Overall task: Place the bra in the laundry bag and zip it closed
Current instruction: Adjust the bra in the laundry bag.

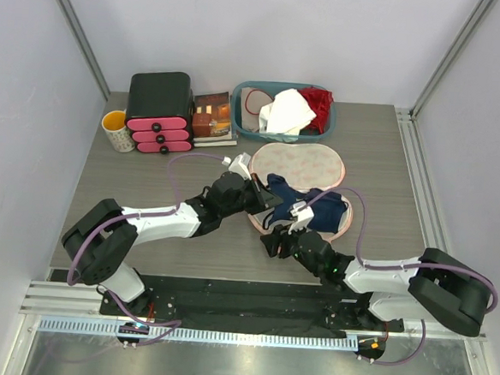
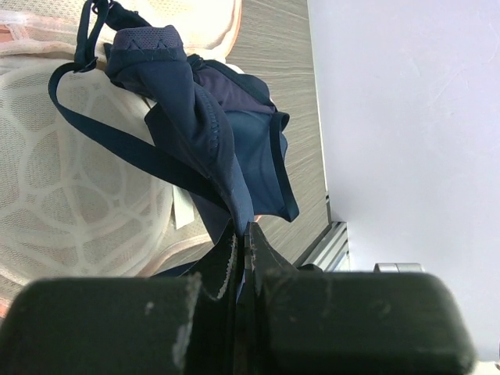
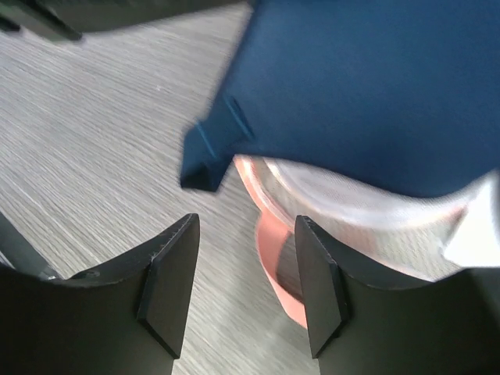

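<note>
Bra (image 1: 317, 208), navy, lies draped across the near half of the open laundry bag (image 1: 307, 164), whose floral far half is folded back flat toward the rear of the table (image 1: 144, 232). In the top view the garment's long axis runs roughly left to right, tilted a little toward the near right. The left gripper (image 1: 258, 192) is at its left end. In the left wrist view that gripper (image 2: 244, 238) has its jaws pressed together on a fold of the navy fabric, with the cups (image 2: 234, 141) and a strap hanging beyond over the bag's mesh lining (image 2: 78, 195). The right gripper (image 1: 274, 241) sits just beside the bag's near-left edge. In its own view that gripper (image 3: 246, 281) shows both fingers (image 3: 168, 281) spread with nothing between them, over bare wood, and the pink rim (image 3: 273, 258) is just ahead. From this claw the bra (image 3: 375, 86) lies forward and to the right, and one squared-off corner (image 3: 211, 156) sticks out past the rim over the table. My judgement is that the pink rim decides the coming move. The right arm is the nearer one to it, so it is best placed to grip that rim before the far half can be folded over. Zipping is not yet possible.
</note>
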Controlling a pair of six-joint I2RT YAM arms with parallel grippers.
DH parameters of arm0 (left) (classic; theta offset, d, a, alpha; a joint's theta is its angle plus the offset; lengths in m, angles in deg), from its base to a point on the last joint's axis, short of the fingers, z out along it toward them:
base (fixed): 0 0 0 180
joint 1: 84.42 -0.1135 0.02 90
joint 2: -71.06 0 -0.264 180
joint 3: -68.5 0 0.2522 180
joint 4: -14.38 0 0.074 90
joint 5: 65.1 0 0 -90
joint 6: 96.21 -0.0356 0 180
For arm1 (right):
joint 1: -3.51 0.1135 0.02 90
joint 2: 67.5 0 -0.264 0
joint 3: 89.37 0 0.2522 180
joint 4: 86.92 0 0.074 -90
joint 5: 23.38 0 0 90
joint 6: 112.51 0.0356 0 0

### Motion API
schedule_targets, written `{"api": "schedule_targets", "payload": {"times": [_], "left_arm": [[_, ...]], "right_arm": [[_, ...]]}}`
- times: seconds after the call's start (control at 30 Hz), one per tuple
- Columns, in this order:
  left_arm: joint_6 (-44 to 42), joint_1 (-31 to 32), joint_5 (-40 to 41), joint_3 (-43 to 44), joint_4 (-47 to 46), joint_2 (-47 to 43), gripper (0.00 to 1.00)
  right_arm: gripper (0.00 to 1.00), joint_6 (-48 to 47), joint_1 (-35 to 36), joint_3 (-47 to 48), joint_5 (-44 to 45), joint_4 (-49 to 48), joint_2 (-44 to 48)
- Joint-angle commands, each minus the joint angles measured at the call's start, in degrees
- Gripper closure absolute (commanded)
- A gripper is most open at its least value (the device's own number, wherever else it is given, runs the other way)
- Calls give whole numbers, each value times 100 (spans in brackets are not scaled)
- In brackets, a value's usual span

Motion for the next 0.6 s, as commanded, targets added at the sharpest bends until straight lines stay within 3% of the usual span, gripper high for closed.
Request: {"api": "schedule_targets", "payload": {"times": [0.0, 0.2, 0.37, 0.5, 0.57], "left_arm": [[-86, -20, -79, 161, 3, -95, 100], [-60, -20, -79, 143, -5, -95, 100], [-68, -29, -106, 161, -14, -86, 100], [-165, -29, -53, 143, 73, -34, 100], [-174, -37, -36, 91, 74, -7, 100]], "right_arm": [[45, -113, 67, 414, 222, -735, -275], [51, -122, 76, 423, 609, -1148, -416], [64, -95, 67, 405, 1233, -1219, -574], [86, -139, 67, 230, 1796, -1228, -592], [93, -279, 67, 203, 1919, -1219, -610]]}}
